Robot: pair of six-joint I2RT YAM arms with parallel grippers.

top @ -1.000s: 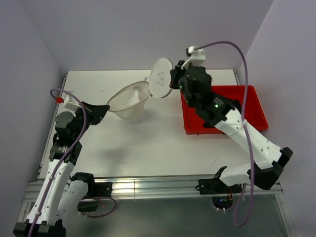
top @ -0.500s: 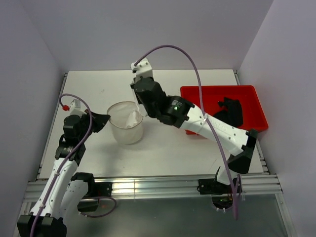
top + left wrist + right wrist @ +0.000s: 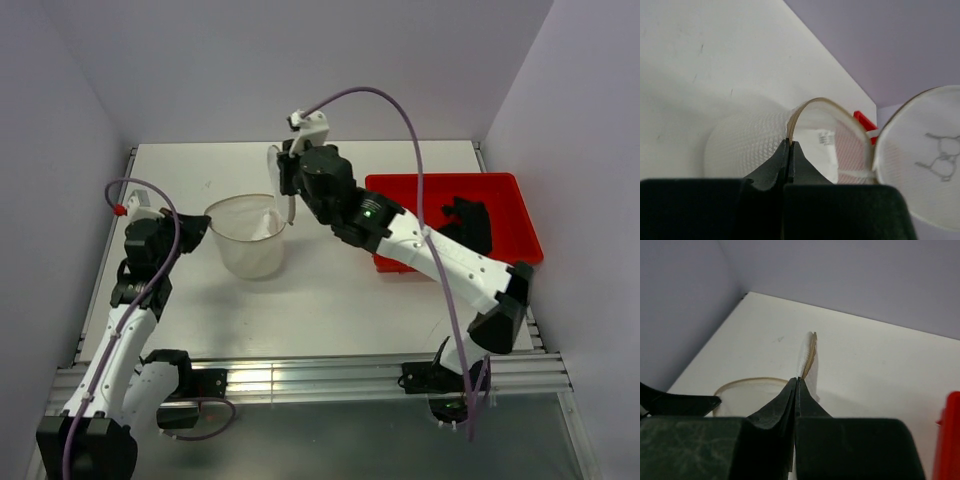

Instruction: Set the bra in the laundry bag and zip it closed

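The laundry bag (image 3: 247,240), a white mesh cylinder, stands upright and open on the table. My left gripper (image 3: 203,228) is shut on its left rim; in the left wrist view the left gripper (image 3: 789,143) pinches the beige rim (image 3: 812,102). The round lid (image 3: 925,160) with its black mark hangs open at the right. My right gripper (image 3: 287,196) is shut on the lid (image 3: 274,165), which shows edge-on in the right wrist view, where the right gripper (image 3: 797,380) clamps the lid (image 3: 810,352). The black bra (image 3: 470,222) lies in the red bin.
The red plastic bin (image 3: 400,190) sits at the right of the table, partly under my right arm. A white label (image 3: 826,137) shows inside the bag. Purple walls close in behind and on both sides.
The right arm swung left from the bin side with the lid in its grip. The bag went from tilted and stretched to upright. The left gripper kept its hold on the rim.
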